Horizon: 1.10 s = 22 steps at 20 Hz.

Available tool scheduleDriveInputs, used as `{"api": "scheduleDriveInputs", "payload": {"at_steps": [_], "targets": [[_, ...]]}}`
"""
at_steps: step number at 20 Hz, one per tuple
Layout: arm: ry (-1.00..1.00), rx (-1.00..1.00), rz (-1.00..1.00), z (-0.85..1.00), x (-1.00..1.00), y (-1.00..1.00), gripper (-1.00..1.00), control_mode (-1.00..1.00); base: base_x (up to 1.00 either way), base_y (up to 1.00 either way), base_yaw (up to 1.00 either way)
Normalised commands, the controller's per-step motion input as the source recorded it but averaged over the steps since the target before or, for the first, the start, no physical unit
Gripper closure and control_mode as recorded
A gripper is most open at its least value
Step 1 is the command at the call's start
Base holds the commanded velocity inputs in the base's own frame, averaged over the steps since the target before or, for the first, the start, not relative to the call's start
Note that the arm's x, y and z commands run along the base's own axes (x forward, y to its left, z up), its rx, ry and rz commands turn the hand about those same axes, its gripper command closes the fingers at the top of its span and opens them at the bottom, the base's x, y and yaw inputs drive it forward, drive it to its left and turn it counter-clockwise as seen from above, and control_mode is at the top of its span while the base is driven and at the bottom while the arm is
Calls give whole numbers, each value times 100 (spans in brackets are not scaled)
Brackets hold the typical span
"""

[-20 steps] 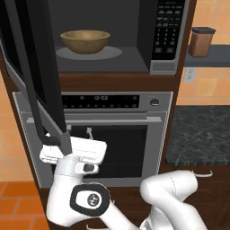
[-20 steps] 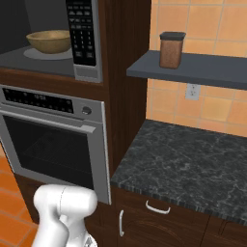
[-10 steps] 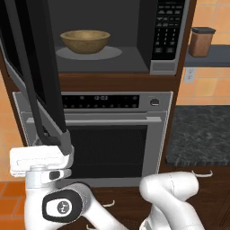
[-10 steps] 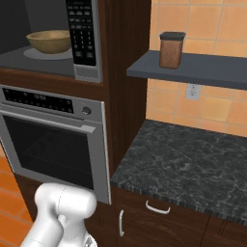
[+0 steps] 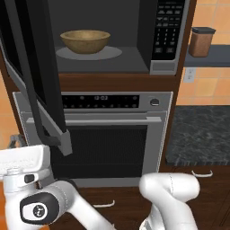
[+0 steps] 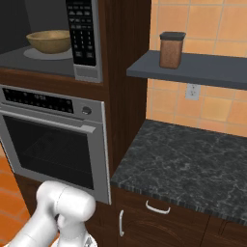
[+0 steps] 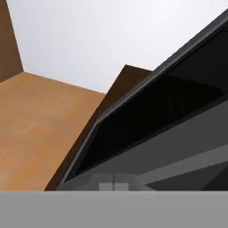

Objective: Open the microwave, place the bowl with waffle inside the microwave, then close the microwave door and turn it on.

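Observation:
The microwave stands open, and the tan wooden bowl rests on the grey turntable inside it. I cannot make out the waffle in the bowl. The microwave door is swung out to the left, its lower corner hanging just to the right of my white hand at the lower left. In the hand view my gripper is shut with nothing between its tips, and the door's dark glass and grey trim lie close in front of it.
A silver oven with a bar handle sits below the microwave. To the right is a dark stone counter, and above it a shelf carrying a brown canister. Orange floor lies below.
My hand has slid left, away from under the door's lower edge, to the picture's left border. The jaws have closed. Bowl and door have not moved.

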Motion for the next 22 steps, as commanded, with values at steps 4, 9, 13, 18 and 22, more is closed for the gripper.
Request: {"api": "scheduleDriveInputs", "payload": {"at_steps": [4,9,13,18,22], "targets": [[-23,14,0,42,0,-1,100,-100,0,0,0],[-10,27,0,62,0,-34,100,-100,0,0,0],[-5,34,1,73,0,-58,100,-100,0,0,0],[-7,39,2,81,-2,-72,100,-100,0,0,0],[-7,44,5,86,-6,-96,100,-100,0,0,0]]}}
